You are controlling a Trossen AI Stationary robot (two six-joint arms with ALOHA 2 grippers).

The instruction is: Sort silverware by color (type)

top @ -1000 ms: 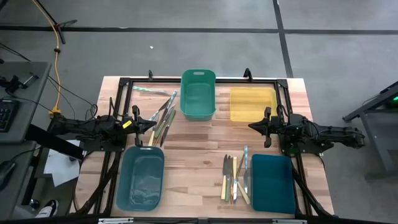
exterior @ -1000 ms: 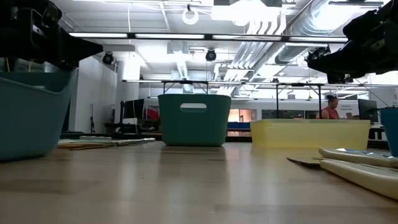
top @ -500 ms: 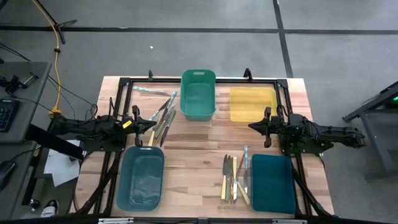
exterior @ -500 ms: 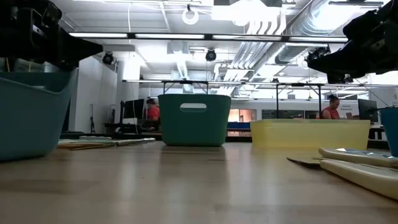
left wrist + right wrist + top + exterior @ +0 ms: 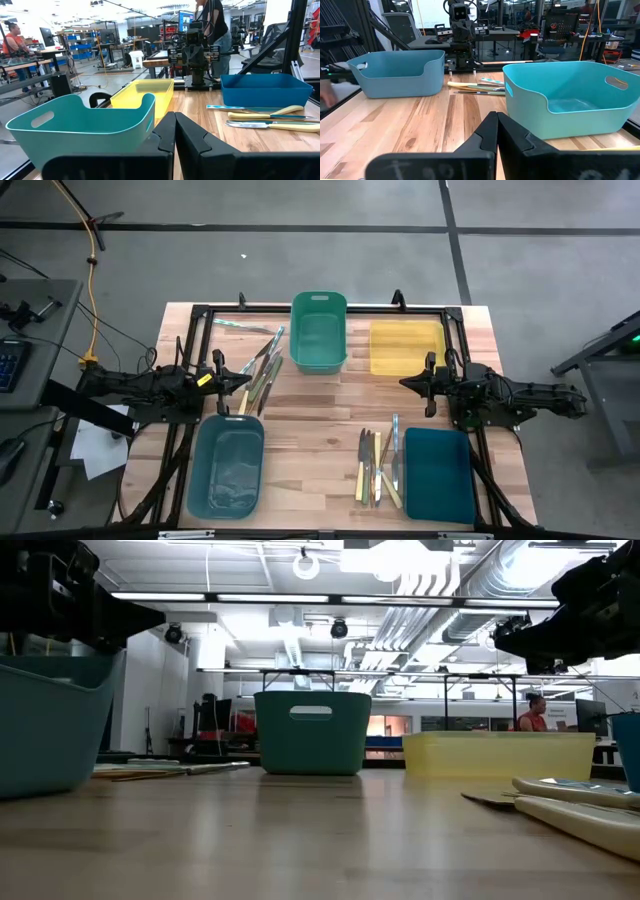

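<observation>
The silverware lies flat on the wooden table in two loose piles. One pile (image 5: 262,368) is at the far left beside the green bin (image 5: 319,332). The other pile (image 5: 378,465) is at the near middle, beside the dark teal bin (image 5: 438,473). Handles are pale yellow, green, teal and dark. My left gripper (image 5: 245,380) hovers shut at the table's left, just short of the left pile, pointing level toward the right. My right gripper (image 5: 405,383) hovers shut at the right, pointing level toward the left. Both show shut in their wrist views (image 5: 175,131) (image 5: 496,131).
A yellow bin (image 5: 405,347) stands at the far right and a blue-grey bin (image 5: 226,466) at the near left. A single utensil (image 5: 240,326) lies near the far left corner. A black frame (image 5: 200,310) runs round the table's edges. People move in the room beyond.
</observation>
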